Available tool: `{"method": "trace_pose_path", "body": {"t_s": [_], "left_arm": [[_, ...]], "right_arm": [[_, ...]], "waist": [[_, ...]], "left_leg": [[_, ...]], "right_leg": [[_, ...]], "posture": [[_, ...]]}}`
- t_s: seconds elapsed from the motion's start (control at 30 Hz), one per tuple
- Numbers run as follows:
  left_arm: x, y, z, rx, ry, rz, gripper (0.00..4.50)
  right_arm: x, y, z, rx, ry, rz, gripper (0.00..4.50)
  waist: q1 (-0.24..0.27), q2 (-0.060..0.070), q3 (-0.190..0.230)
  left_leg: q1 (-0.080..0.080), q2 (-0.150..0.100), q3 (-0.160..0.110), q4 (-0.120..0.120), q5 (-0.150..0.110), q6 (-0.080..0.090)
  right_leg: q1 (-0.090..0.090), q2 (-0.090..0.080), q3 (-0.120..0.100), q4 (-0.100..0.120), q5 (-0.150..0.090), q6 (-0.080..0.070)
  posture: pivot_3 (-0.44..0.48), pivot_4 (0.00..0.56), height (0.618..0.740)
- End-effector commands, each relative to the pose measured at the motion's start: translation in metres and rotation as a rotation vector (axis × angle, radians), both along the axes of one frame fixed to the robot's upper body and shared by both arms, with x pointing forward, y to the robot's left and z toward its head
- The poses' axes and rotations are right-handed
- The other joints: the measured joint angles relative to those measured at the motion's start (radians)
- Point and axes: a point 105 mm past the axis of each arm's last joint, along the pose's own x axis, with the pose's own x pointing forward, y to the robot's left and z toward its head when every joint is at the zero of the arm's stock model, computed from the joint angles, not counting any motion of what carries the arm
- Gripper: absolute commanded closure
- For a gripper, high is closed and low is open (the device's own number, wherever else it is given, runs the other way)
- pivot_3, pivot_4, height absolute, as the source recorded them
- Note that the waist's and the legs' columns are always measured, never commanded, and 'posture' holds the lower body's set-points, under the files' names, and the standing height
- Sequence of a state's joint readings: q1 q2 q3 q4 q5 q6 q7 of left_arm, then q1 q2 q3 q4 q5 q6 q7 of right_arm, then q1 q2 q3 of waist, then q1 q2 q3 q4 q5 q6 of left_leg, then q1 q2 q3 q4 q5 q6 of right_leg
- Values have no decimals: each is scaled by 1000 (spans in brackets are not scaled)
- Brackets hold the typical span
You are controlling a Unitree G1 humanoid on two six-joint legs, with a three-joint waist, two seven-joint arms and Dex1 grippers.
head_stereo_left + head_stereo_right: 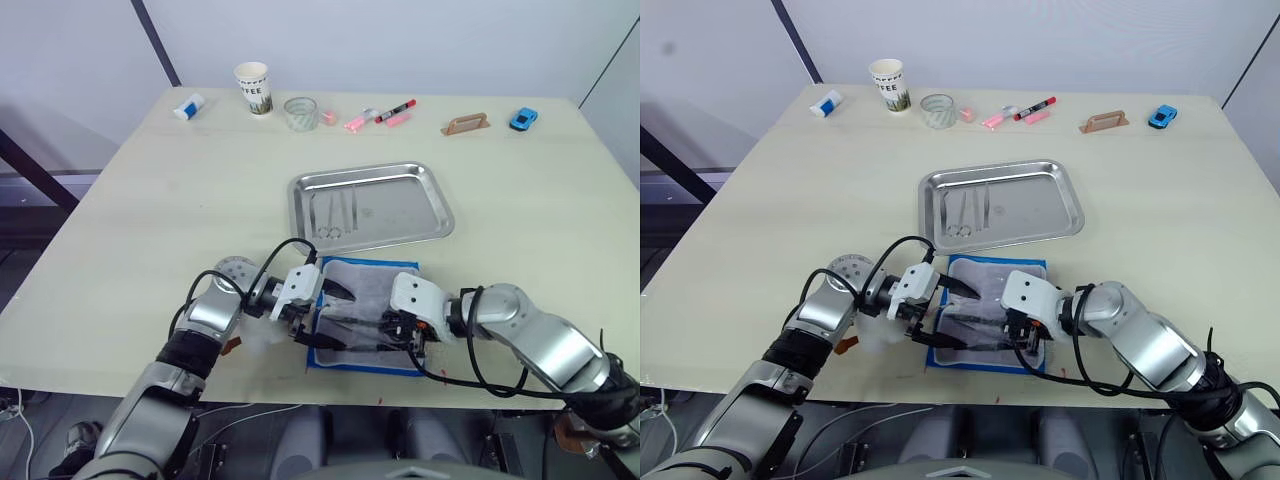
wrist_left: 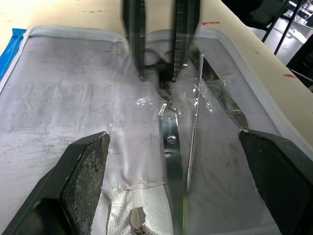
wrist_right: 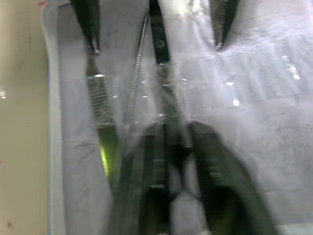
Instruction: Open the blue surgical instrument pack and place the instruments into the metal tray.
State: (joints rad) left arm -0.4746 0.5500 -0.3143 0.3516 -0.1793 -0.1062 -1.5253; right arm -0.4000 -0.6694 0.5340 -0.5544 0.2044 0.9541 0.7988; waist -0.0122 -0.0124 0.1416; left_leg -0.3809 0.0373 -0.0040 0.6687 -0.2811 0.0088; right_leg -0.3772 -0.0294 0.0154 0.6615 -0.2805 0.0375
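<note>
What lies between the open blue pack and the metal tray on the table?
Nothing: in the left eye view the blue surgical instrument pack sits just short of the metal tray, with a narrow strip of bare table between them.

Pale wooden table. Metal tray laid at centre; blue surgical instrument pack opened flat just in front. Along far edge: paper cup, glass, red marker, blue toy car.

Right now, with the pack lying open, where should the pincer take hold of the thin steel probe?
Probably mid-shaft. The thin steel probe lies flat on the blue surgical instrument pack lining beside a wider instrument, so come straight down from above, fingers across its length.
</note>
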Motion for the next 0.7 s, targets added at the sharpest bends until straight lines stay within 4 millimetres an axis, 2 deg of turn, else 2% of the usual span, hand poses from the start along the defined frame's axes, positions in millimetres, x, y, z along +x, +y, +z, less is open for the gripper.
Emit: {"method": "trace_pose_path", "body": {"t_s": [0.03, 0.17, 0.47, 0.7], "left_arm": [[-7, 9, -21, 62, 77, 22, 0], [-7, 10, -21, 63, 77, 26, 0], [-6, 11, -23, 64, 76, 32, 0], [-6, 9, -24, 67, 77, 33, 0]], "right_arm": [[-5, -4, -15, -41, 55, -2, 4371], [-3, -6, -12, -45, 36, 13, 4371], [-3, -4, 13, -42, 19, 21, 4371], [-5, -4, 23, -82, 26, 8, 4371]], "waist": [[0, 0, -1], [0, 0, -2], [0, 0, -2], [0, 0, -2]], "left_leg": [[0, 0, 0, 0, 0, 0], [0, 0, 0, 0, 0, 0], [0, 0, 0, 0, 0, 0], [-1, 0, 0, 0, 0, 0]], "right_leg": [[0, 0, 0, 0, 0, 0], [0, 0, 0, 0, 0, 0], [0, 0, 0, 0, 0, 0], [-1, 0, 0, 0, 0, 0]], "posture": [[0, 150, 740], [0, 150, 740], [0, 150, 740], [0, 150, 740]]}}
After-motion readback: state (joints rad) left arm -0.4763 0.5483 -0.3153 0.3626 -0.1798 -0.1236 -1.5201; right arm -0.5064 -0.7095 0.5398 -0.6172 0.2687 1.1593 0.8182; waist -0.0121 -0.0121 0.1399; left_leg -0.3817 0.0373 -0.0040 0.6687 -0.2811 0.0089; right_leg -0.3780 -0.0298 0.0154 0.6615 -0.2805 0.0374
